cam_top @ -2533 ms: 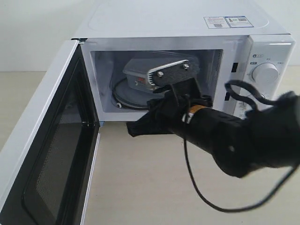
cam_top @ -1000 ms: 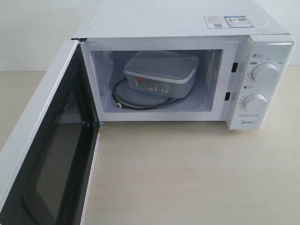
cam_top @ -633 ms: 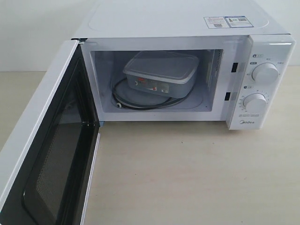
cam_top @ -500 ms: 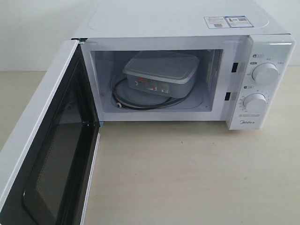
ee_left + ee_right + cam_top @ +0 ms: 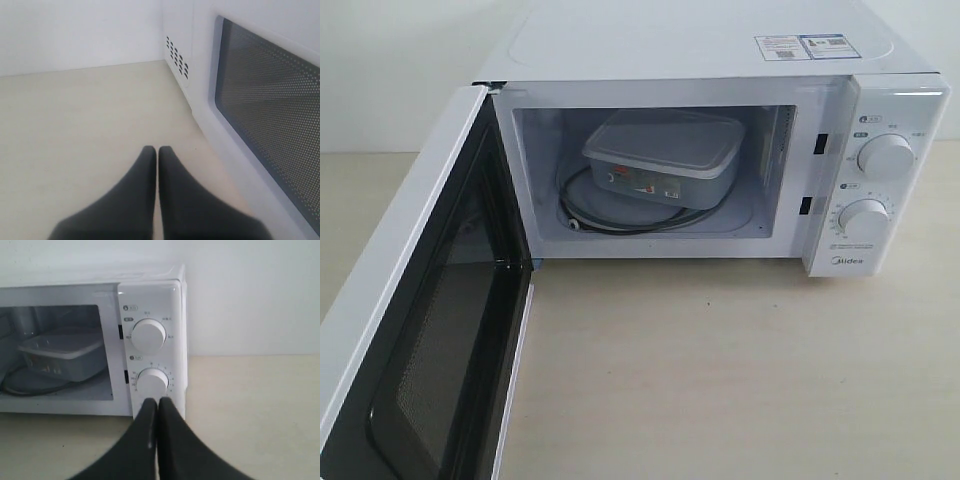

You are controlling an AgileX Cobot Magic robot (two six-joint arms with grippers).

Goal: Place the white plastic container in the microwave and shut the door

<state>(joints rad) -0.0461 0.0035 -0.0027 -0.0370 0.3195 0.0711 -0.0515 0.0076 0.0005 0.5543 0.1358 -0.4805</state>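
The white plastic container [image 5: 662, 157] rests on the glass turntable [image 5: 605, 212] inside the microwave [image 5: 720, 50]; the right wrist view also shows the container [image 5: 62, 357] in the cavity. The door [image 5: 425, 320] stands wide open at the left. From outside, the door [image 5: 260, 115] fills one side of the left wrist view, with my left gripper [image 5: 157, 150] shut and empty just beside it. My right gripper [image 5: 158, 402] is shut and empty, in front of the lower dial [image 5: 152, 382]. Neither arm shows in the exterior view.
Two round dials [image 5: 886, 157] sit on the microwave's right panel. The beige tabletop [image 5: 720, 380] stretches in front of the oven and beside the door [image 5: 75, 130]. A white wall [image 5: 75, 30] stands behind.
The right arm, which reached into the cavity 2.5 s ago, has pulled out of the exterior view, leaving the container on the turntable. Nothing in the exterior view has moved in the last second.
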